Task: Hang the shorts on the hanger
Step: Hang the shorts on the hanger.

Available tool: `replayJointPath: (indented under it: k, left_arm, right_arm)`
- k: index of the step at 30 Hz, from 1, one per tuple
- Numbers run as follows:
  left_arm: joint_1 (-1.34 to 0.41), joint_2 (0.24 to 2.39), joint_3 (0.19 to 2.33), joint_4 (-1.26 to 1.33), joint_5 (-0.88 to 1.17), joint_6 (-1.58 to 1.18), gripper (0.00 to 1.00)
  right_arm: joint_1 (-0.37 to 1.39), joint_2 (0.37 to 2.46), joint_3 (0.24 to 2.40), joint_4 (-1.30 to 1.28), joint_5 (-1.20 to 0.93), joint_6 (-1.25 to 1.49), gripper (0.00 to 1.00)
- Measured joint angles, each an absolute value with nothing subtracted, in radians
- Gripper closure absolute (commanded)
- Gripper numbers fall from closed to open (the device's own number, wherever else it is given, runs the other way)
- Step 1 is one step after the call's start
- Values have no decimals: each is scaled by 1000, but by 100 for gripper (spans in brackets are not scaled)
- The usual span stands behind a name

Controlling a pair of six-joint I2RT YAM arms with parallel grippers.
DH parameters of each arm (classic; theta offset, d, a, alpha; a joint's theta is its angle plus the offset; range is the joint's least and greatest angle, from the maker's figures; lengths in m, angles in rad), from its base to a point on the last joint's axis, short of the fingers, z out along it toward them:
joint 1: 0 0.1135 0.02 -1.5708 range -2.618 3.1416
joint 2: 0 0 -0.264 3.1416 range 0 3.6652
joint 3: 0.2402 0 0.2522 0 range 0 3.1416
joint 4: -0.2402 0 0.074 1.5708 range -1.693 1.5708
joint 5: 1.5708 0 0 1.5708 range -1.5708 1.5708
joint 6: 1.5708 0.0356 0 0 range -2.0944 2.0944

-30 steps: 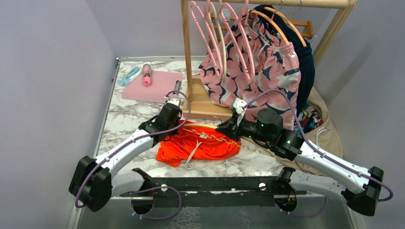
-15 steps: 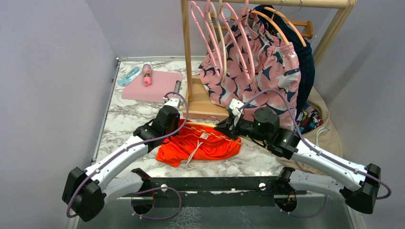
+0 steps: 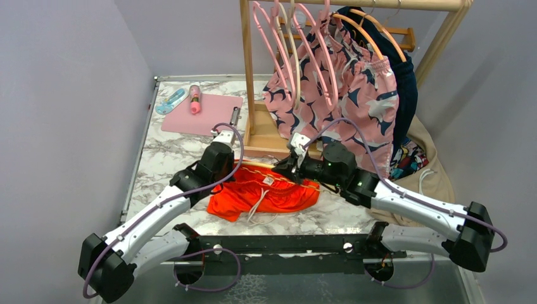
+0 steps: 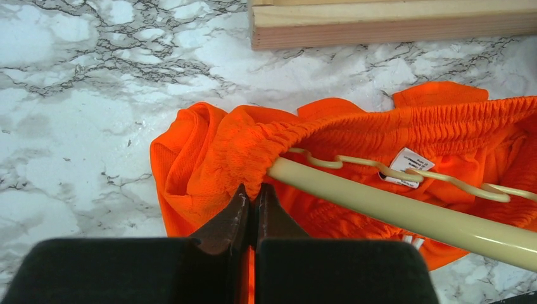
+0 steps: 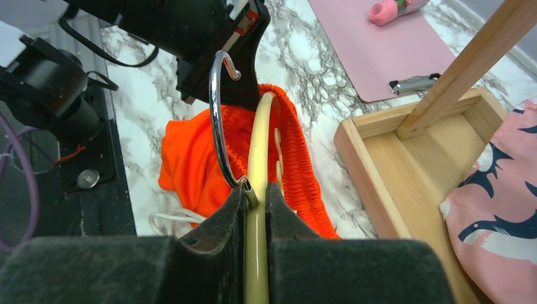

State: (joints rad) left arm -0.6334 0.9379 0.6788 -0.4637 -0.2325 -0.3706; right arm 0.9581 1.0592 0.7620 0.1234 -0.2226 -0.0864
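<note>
- Close to the arms' bases, on the marbled tabletop (image 3: 171,158), lie the shorts (image 3: 266,193). They are bright orange-red, rumpled and low, with a gathered elastic waistband. A white drawstring (image 3: 256,206) trails toward the near edge, and a small white label (image 4: 408,166) sits inside the waist.
- At the bunched left end of that waistband, the left claw (image 4: 250,209) is pinched closed on the fabric, with orange showing between its fingers.
- Facing it, the right claw (image 5: 254,193) is clamped on the hanger (image 4: 411,215) at its neck, just under the chrome hook (image 5: 215,107).
- This hanger is thin, rounded and pale yellow, with a wavy notched rail beside its main arm. The arm's tip is tucked under the elastic, right by the left claw's grip. The rest runs across the waist opening.
- Just beyond the shorts stands the wooden base (image 3: 266,136) of a clothes rack.
- On the rack hang pink shark-print shorts (image 3: 342,95), pink hangers (image 3: 269,38) and orange hangers (image 3: 373,28).
- Far left on the tabletop lies a pink clipboard (image 3: 202,114).
- Off to the right sits a beige fabric basket.
</note>
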Motion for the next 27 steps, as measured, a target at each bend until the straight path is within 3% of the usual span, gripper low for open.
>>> replayJointPath:
  k: [27]
  left_arm:
    - [-637, 901, 779, -517, -111, -405, 100]
  right_arm:
    - [963, 1250, 646, 410, -262, 35, 99]
